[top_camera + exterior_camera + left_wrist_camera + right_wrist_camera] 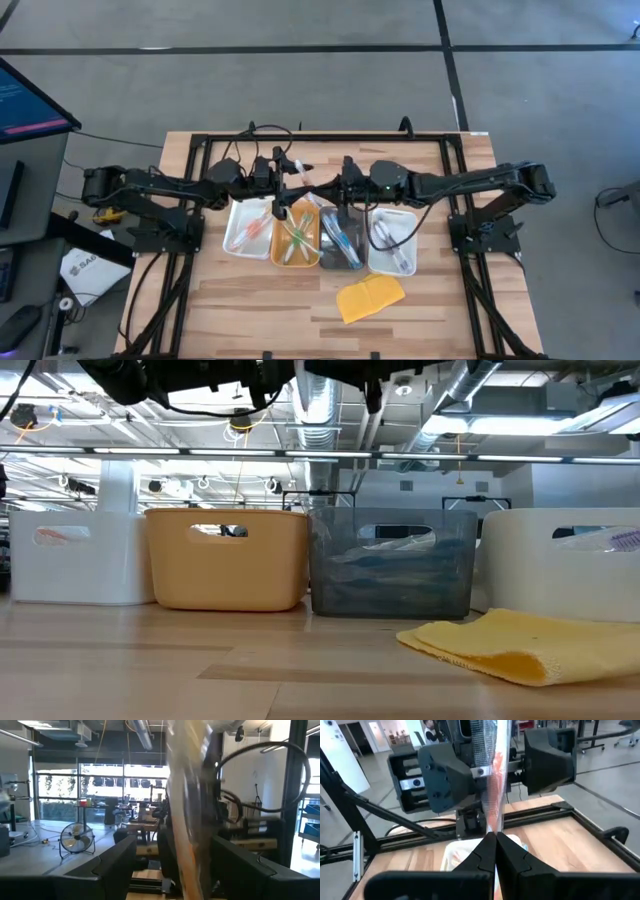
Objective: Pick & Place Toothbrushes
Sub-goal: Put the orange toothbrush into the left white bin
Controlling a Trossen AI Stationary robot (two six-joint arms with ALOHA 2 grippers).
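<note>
Orange and clear plastic shows on the wrapped toothbrush (492, 780) that stands upright between the two arms, above the orange tray (297, 238). The right gripper (495, 845) is pressed together on the wrapper's lower end. The left gripper (172, 865) faces it with fingers (107, 865) spread on either side of the toothbrush, not clamped on it. More toothbrushes (296, 236) lie in the four trays on the wooden counter (250, 310): white tray (236, 232), orange, grey tray (340, 262) and another white tray (380, 262). A yellow pad (369, 298) lies on the counter near the right-hand trays.
</note>
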